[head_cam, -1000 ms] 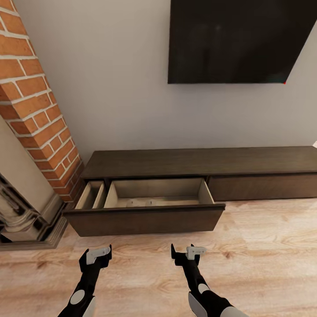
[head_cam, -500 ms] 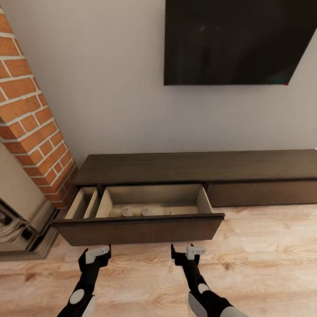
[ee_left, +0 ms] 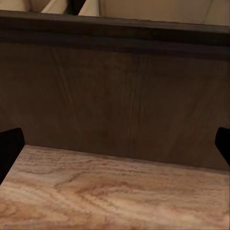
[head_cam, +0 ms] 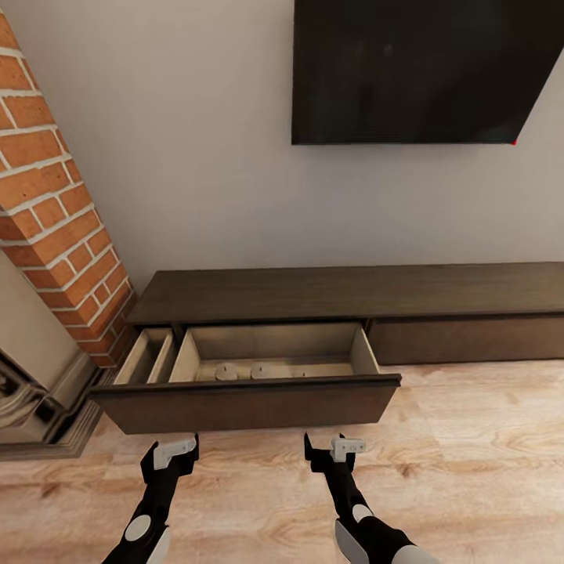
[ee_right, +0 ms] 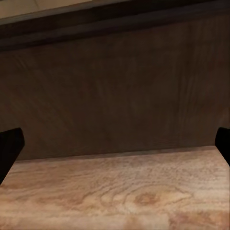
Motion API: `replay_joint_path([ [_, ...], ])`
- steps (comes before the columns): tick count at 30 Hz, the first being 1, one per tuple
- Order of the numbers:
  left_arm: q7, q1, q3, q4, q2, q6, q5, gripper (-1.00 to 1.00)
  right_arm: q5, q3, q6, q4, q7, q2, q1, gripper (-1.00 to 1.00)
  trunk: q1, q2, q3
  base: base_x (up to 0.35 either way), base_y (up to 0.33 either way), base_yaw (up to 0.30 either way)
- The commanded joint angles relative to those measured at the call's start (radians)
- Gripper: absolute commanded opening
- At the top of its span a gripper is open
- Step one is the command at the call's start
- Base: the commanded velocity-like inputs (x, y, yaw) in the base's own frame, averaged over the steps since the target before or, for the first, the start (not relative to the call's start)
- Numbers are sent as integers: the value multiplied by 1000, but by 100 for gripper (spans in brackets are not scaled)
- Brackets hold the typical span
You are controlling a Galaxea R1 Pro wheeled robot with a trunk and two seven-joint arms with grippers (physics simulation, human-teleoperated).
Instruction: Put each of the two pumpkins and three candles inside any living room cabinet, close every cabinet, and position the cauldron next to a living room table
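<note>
Cabinet (head_cam: pixel 258 403) drawer front stands just beyond both spread, seemingly empty claws.

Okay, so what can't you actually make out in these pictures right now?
- Head view: the drawer front hides most of its floor. Two small round tops show, maybe candles; their number stays uncertain, and pumpkins could be hidden.
- Head view: the cabinet is cut off by the right edge.
- Left wrist view: only the tips of the left claw show at the edges. Right claw likewise.
</note>
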Motion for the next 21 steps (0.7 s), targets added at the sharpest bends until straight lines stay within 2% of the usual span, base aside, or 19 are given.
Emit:
replay_joint_path([
  [1, 8, -1, -9, 2, 2, -4, 10, 100, -1, 9, -2, 0, -9, 0, -1, 100, 4, -8, -4, 0, 0, 0],
  [21, 8, -1, -10, 5, 2, -4, 11, 100, -2, 9, -2, 1, -9, 0, 0, 100, 80, -148, -67, 0, 0, 0],
])
